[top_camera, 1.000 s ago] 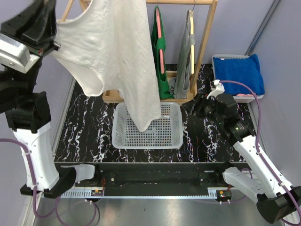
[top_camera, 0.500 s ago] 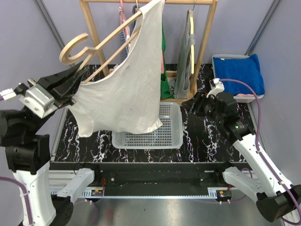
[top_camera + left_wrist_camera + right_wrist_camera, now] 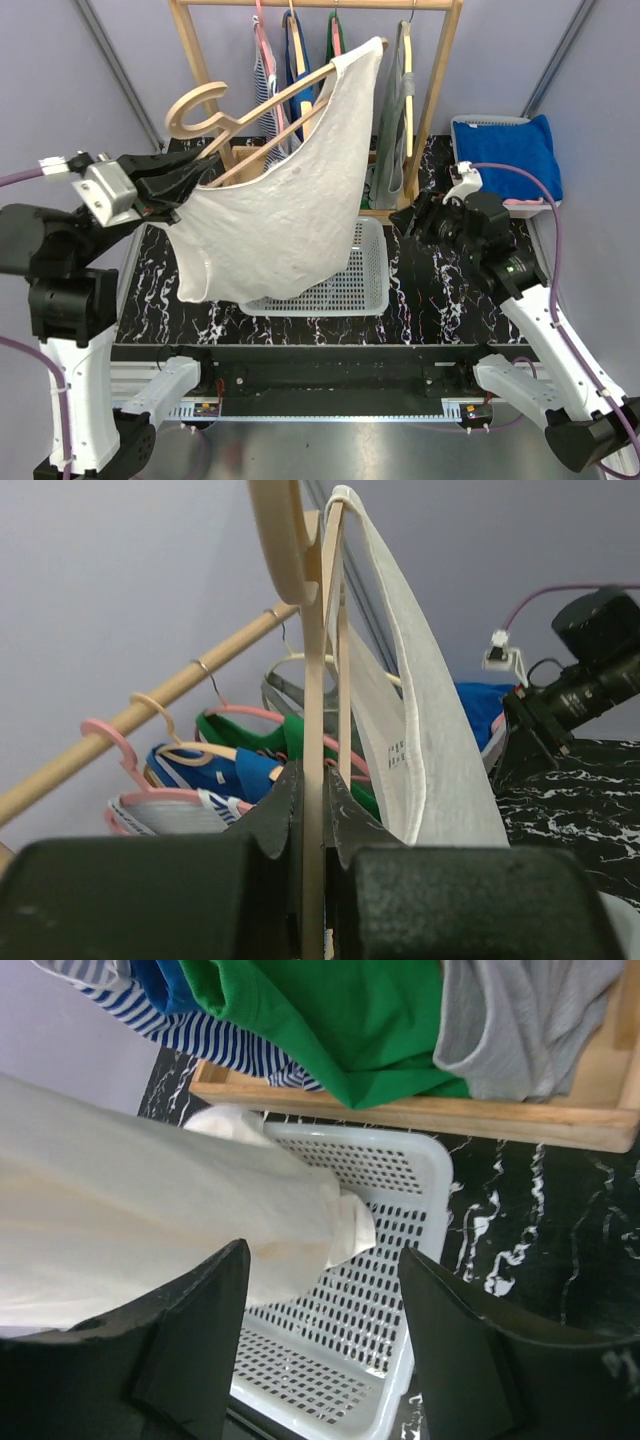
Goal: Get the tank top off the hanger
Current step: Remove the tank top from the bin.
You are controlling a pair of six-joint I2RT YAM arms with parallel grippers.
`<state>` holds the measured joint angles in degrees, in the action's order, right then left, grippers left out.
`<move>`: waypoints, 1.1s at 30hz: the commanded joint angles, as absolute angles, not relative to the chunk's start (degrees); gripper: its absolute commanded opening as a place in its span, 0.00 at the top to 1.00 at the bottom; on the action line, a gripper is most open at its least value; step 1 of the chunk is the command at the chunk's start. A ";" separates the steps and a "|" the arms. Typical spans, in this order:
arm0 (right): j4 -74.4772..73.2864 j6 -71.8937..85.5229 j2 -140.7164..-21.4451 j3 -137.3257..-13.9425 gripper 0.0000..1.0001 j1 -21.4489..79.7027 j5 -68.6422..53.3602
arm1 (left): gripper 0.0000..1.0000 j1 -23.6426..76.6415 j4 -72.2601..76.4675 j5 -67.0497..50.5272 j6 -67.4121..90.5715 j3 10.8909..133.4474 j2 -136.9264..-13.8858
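Cream tank top [image 3: 290, 230] draped on a wooden hanger [image 3: 290, 89], aloft over a white basket [image 3: 365, 285].
Slants along the hanger's long axis from low left up to high right, hook pointing left, hem drooping toward the counter [image 3: 430, 300]. Held by the hanger's near end in the clenched left gripper [image 3: 190, 180]; right gripper [image 3: 415, 222] spread and empty beside the basket. Hides the hanger's far tip and much of the basket.

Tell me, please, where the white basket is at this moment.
In the top view, the white basket sits mid-table in front of the wooden rack, partly under the hanging tank top, with the right gripper just off its right edge.
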<state>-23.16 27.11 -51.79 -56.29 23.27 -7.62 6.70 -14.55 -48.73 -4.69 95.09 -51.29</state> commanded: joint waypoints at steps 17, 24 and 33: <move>-14.52 24.34 -51.41 -67.76 0.27 23.64 -15.98 | 1.00 8.52 -28.29 -53.53 -21.53 77.26 -46.85; -8.71 26.98 -55.80 -67.59 0.28 24.26 -18.54 | 1.00 14.49 -28.56 -48.52 -22.06 75.67 -47.90; -6.59 23.82 -56.16 -67.24 0.29 28.21 -19.07 | 1.00 18.19 -27.86 -43.16 -23.82 76.11 -50.53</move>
